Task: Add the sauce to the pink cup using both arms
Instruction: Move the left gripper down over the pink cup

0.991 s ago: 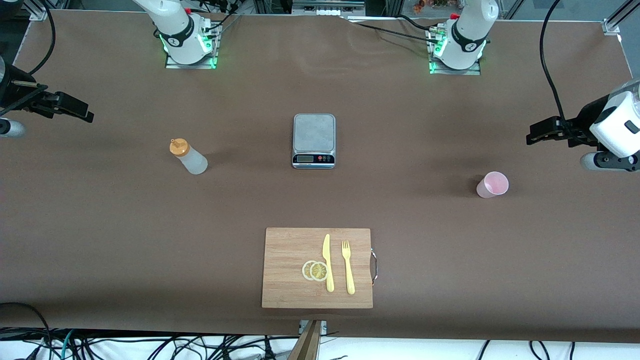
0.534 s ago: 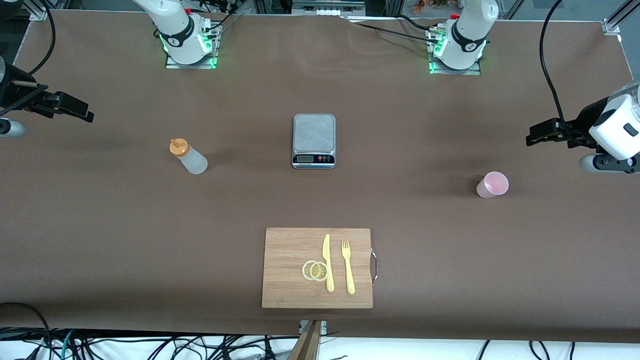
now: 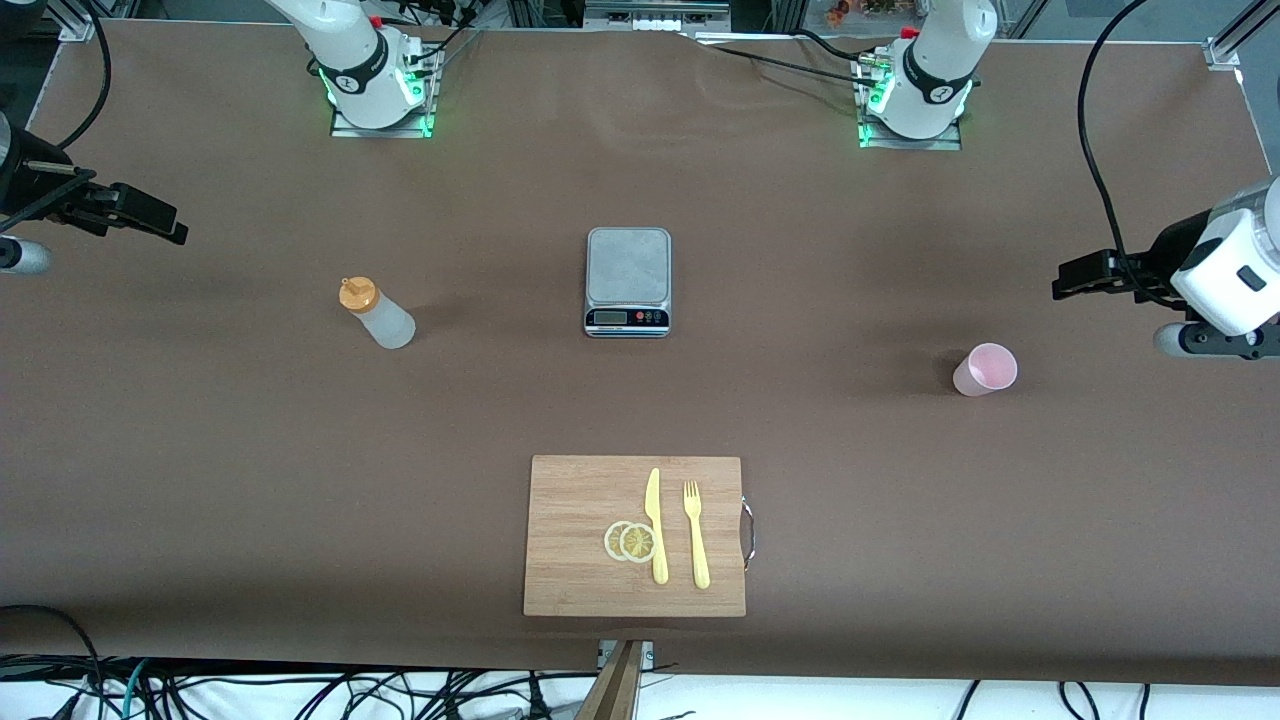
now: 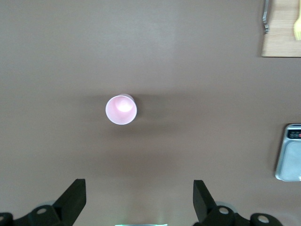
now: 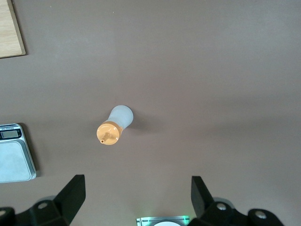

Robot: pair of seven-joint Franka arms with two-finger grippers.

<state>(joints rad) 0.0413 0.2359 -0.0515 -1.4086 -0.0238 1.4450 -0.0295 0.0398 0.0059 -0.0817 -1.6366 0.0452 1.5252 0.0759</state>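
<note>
The left arm's black two-finger gripper (image 3: 1068, 281) is hanging fingers apart over the table's left-arm end, near the pale pink tapered plastic cup (image 3: 985, 369). The right gripper (image 3: 170, 228) is waiting, spread, near the whitish orange-capped squeeze bottle (image 3: 377, 313).

The front view looks steeply down from high across the brown-covered table (image 3: 200, 450), facing both arm bases. Each wrist view looks straight down from well above its own spread black pincer. The left shares the pale pink translucent plastic tumbler (image 4: 121, 109) (image 3: 985, 369) with it, the right the whitish orange-capped squeeze bottle (image 5: 114, 125) (image 3: 376, 312).
</note>
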